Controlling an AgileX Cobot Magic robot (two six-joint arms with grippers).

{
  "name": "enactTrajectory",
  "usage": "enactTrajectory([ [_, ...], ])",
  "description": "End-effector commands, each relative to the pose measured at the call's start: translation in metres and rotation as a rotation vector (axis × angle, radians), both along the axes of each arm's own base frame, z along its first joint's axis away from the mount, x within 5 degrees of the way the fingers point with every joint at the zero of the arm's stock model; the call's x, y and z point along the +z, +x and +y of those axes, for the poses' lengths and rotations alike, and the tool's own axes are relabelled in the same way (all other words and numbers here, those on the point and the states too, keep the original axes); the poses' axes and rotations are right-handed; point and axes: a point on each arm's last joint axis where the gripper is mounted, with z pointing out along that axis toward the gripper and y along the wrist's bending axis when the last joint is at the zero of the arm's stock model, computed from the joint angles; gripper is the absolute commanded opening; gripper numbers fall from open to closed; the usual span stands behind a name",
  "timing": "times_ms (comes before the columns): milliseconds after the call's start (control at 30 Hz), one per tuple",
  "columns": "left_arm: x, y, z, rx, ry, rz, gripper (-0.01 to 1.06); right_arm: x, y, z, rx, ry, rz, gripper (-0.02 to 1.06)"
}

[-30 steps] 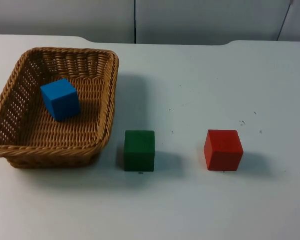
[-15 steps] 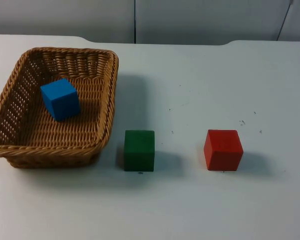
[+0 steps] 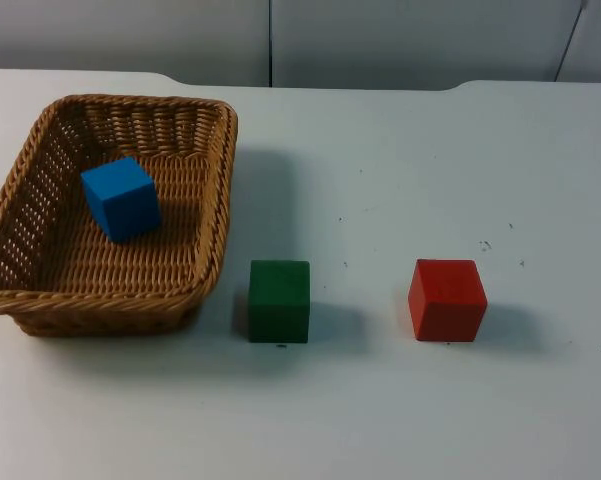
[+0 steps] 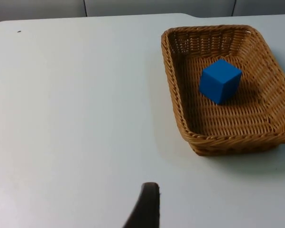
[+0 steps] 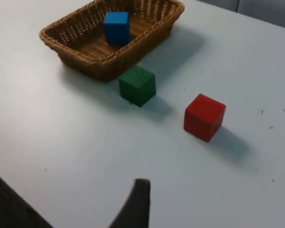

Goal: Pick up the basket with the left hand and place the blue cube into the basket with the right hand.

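Nothing has moved over the last second; the blue cube (image 3: 121, 197) sits inside the basket (image 3: 218, 200) at left of the top view; green cube (image 3: 279, 300) and red cube (image 3: 447, 299) stay outside; task looks complete; finger state of both grippers cannot be told.

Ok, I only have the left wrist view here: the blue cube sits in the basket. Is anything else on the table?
Observer: Yes, a green cube stands on the table, close beside the basket's near corner.
Reviewer: Anything more?
Observer: A red cube stands apart, further toward the right arm's side.
Reviewer: And the right hand?
Observer: The right hand hangs over bare table, clear of both cubes.
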Motion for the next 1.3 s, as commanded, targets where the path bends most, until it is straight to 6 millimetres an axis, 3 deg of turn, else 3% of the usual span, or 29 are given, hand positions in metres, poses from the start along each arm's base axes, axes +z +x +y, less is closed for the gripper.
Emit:
enactTrajectory([
  [0,-0.0015,0.0007,-0.0001,-0.009,-0.002,-0.007,0.77,-0.0016,-0.0006,0.0028,0.038,0.002,-0.011,0.84],
  [367,-0.0015,0.0007,-0.0001,-0.009,-0.002,-0.007,0.79,-0.0017,-0.0010,0.0033,0.048,0.000,-0.012,0.84],
  [433,-0.0015,0.0007,-0.0001,-0.009,-0.002,-0.007,0.89,-0.0017,-0.0010,0.0033,0.048,0.000,-0.012,0.85],
  [467,-0.0015,0.0007,-0.0001,-0.009,-0.002,-0.007,0.89,-0.0017,-0.0010,0.0033,0.048,0.000,-0.012,0.85],
  [533,-0.0015,0.0007,-0.0001,-0.009,-0.002,-0.007,1.05,-0.0017,-0.0010,0.0033,0.048,0.000,-0.012,0.95],
  [633,-0.0015,0.0007,-0.0001,-0.009,-0.002,-0.007,1.05,-0.0017,-0.0010,0.0033,0.048,0.000,-0.012,1.05],
  [1267,-0.0015,0.0007,-0.0001,-0.009,-0.002,-0.007,1.05,-0.0022,-0.0011,0.0037,0.057,-0.009,-0.016,1.05],
])
